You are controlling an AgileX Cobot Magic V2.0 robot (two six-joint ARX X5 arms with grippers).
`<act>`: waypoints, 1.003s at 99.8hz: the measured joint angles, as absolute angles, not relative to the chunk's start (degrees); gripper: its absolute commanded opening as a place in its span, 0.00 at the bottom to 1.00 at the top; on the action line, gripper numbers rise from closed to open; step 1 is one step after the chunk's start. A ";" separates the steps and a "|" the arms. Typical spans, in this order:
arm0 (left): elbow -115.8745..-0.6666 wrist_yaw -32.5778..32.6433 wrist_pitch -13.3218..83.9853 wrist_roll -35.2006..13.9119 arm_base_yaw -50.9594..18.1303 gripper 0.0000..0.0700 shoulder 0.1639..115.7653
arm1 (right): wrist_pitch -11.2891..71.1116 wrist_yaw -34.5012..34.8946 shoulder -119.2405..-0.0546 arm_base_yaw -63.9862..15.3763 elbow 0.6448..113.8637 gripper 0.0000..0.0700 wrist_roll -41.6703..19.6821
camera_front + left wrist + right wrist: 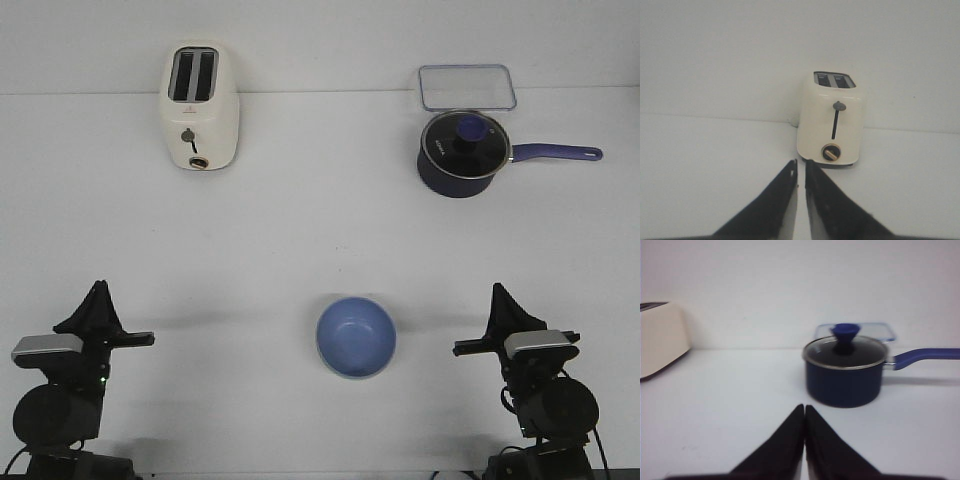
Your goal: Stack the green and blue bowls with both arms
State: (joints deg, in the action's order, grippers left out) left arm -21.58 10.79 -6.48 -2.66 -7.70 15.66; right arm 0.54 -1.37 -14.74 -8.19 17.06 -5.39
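Observation:
A periwinkle blue bowl [356,337] sits upright on the white table, near the front and between my arms, nearer the right one. No separate green bowl shows in any view. My left gripper [98,287] rests at the front left, well clear of the bowl; in the left wrist view [801,163] its fingers stand almost together with only a thin slit, holding nothing. My right gripper [497,290] rests at the front right, also clear of the bowl; in the right wrist view [805,407] its fingers touch and it is empty. Neither wrist view shows a bowl.
A cream toaster [199,107] stands at the back left and also shows in the left wrist view [832,120]. A dark navy saucepan [460,155] with glass lid is at the back right, its handle pointing right. A clear lidded container [467,87] lies behind it.

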 measured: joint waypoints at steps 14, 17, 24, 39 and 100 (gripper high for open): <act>-21.58 10.79 -6.48 -2.66 -7.70 0.02 13.41 | 0.49 -1.45 -14.70 -8.19 17.06 0.00 -5.39; -21.58 10.79 -6.50 -2.66 -7.70 0.02 13.15 | 0.49 -1.45 -14.70 -8.19 17.06 0.00 -5.39; -21.58 10.79 -6.50 -2.68 -7.70 0.02 12.71 | 0.49 -1.48 -14.70 -8.19 17.06 0.00 -5.39; -21.58 10.79 -6.48 -2.68 -7.70 0.02 12.62 | 0.49 -1.48 -14.70 -8.19 17.06 0.00 -5.39; -10.87 0.27 -6.61 -0.89 -0.62 0.02 4.60 | 0.49 -1.48 -14.70 -8.19 17.06 0.00 -5.39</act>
State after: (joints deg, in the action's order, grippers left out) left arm -10.87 0.27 -6.61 -0.89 -0.62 4.60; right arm 0.49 -1.48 -14.70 -8.19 17.06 -5.39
